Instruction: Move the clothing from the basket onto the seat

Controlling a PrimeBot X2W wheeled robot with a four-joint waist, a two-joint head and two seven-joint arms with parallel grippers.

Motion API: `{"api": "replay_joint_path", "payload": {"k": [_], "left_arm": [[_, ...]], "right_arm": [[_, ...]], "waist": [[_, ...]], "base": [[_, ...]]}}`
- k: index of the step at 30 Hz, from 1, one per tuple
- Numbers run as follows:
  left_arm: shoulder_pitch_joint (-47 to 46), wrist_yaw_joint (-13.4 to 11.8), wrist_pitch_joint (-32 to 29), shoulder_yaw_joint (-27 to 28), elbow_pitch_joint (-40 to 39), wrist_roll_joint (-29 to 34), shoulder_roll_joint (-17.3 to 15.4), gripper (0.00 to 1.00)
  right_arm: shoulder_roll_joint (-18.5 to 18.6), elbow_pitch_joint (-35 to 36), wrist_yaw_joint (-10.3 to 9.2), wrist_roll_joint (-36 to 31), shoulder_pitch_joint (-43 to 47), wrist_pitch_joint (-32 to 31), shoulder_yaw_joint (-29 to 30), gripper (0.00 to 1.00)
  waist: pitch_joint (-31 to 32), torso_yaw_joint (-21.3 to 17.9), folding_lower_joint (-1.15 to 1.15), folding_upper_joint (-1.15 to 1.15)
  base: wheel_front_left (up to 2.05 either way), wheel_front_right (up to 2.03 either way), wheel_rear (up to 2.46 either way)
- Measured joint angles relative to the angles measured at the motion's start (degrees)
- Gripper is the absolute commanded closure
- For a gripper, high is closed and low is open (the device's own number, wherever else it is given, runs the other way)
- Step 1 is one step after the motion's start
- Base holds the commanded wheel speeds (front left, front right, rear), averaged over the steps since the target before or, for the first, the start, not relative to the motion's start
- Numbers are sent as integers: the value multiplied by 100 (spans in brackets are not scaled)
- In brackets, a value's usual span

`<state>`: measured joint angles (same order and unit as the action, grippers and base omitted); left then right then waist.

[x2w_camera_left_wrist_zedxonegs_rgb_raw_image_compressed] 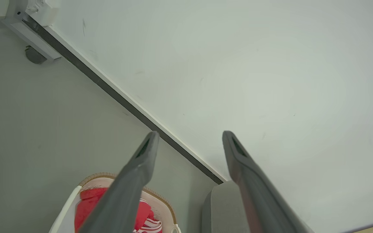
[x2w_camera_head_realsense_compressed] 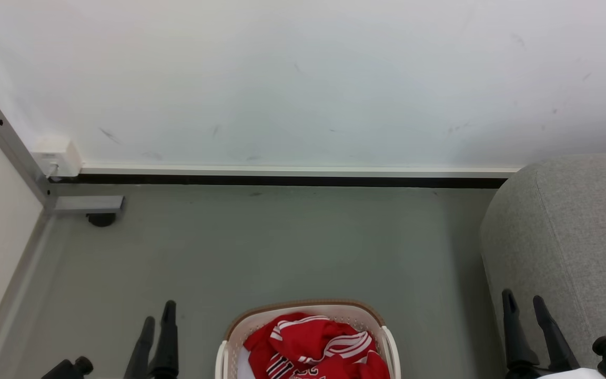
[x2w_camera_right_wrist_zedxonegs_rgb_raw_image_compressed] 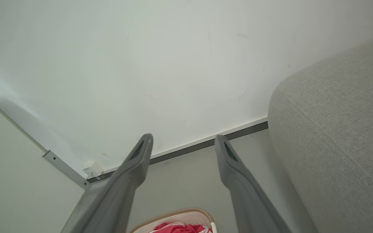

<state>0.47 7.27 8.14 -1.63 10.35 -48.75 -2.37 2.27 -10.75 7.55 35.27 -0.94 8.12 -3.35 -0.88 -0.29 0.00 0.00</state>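
Head view: the clothing (x2w_camera_head_realsense_compressed: 313, 342) is seen heaped in the basket (x2w_camera_head_realsense_compressed: 303, 307), between the left gripper (x2w_camera_head_realsense_compressed: 159, 311) and the right gripper (x2w_camera_head_realsense_compressed: 522, 296), both held apart and empty. The stitched seam across the seat (x2w_camera_right_wrist_zedxonegs_rgb_raw_image_compressed: 335, 129) is shown more clearly by the right wrist view.

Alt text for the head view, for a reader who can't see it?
A white basket holding red clothing sits on the grey floor at bottom centre, between the left gripper and the right gripper, both with jaws open and empty. The light-grey seat stands at the right, and a white wall runs behind.
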Motion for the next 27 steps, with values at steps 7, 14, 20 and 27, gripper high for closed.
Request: {"api": "replay_joint_path", "payload": {"k": [7, 14, 20, 27], "left_arm": [[26, 2, 98, -47, -21, 409, -4, 0], [71, 3, 179, -71, -32, 892, -9, 0], [80, 3, 274, -98, -27, 1359, -12, 0], [92, 5, 356, -112, -7, 1929, -14, 0]], "right_arm": [[5, 25, 0, -385, 20, 93, -62, 0], [11, 32, 0, -751, 71, 192, -121, 0], [16, 26, 0, -1066, 98, 256, -151, 0], [21, -16, 0, -1423, 103, 356, -148, 0]], "waist": [[5, -2, 0, 0], [13, -16, 0, 0], [1, -31, 0, 0], [1, -45, 0, 0]], "base": [[0, 0, 0], [0, 0, 0], [0, 0, 0], [0, 0, 0]]}}
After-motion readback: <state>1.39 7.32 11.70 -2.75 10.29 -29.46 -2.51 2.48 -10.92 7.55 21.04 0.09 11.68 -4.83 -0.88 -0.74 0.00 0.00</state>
